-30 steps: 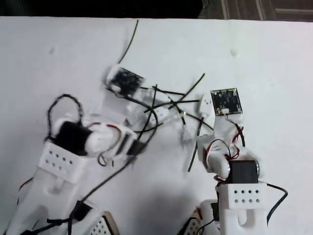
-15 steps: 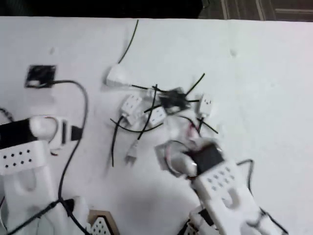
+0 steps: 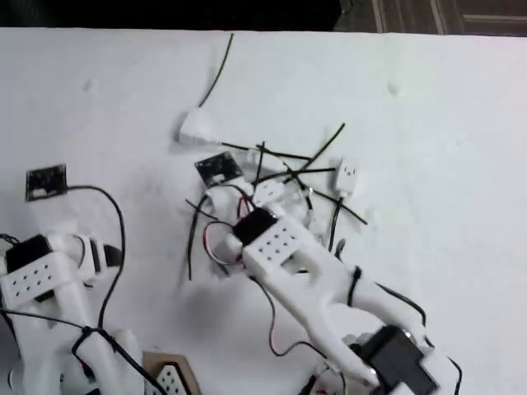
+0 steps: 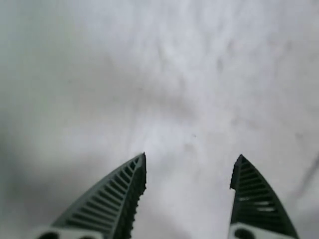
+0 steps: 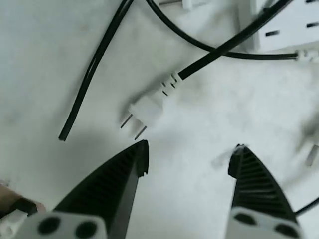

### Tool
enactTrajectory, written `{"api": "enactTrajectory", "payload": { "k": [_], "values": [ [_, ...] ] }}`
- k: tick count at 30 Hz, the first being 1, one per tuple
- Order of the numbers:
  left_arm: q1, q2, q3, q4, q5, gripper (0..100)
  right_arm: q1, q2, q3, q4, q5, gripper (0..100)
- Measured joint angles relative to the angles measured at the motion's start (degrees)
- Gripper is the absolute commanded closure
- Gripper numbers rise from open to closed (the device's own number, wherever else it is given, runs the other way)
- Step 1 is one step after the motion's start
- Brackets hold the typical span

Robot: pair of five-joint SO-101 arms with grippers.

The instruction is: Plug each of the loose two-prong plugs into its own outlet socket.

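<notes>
A loose white two-prong plug (image 5: 146, 111) on a black cord lies flat on the white table, prongs bare, just beyond my right gripper (image 5: 189, 149). That gripper is open and holds nothing. A white outlet block (image 5: 286, 22) sits farther off past the cord. From above, the right arm (image 3: 284, 247) lies over the tangle of cords, with a white outlet (image 3: 347, 175) to its right and another (image 3: 268, 192) partly hidden by it. My left gripper (image 4: 190, 158) hangs open over bare table, and its arm (image 3: 41, 276) is at the left edge.
A white adapter (image 3: 198, 128) with a black cord lies at the back of the cluster. Several loose black cords (image 3: 296, 156) cross between the outlets. A cut cord end (image 5: 84, 84) lies beside the plug. A wooden-edged piece (image 3: 169, 374) sits at the front.
The right arm swung from the right side leftward over the cord cluster. The left arm drew back from the centre to the left edge.
</notes>
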Motion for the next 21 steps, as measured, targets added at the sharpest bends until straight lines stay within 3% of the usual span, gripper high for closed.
{"api": "enactTrajectory", "payload": {
  "k": [5,10,21],
  "values": [
    [0.0,0.0,1.23,-1.67,0.0,73,-0.09,5.8,0.0,-5.01,0.0,74.8],
    [0.0,0.0,1.49,-1.67,0.0,73,-0.09,9.05,-0.35,-9.32,0.0,82.3],
    [0.0,0.0,2.73,-2.2,0.0,73,-0.18,19.25,-8.18,-11.34,-0.18,82.8]
  ]
}}
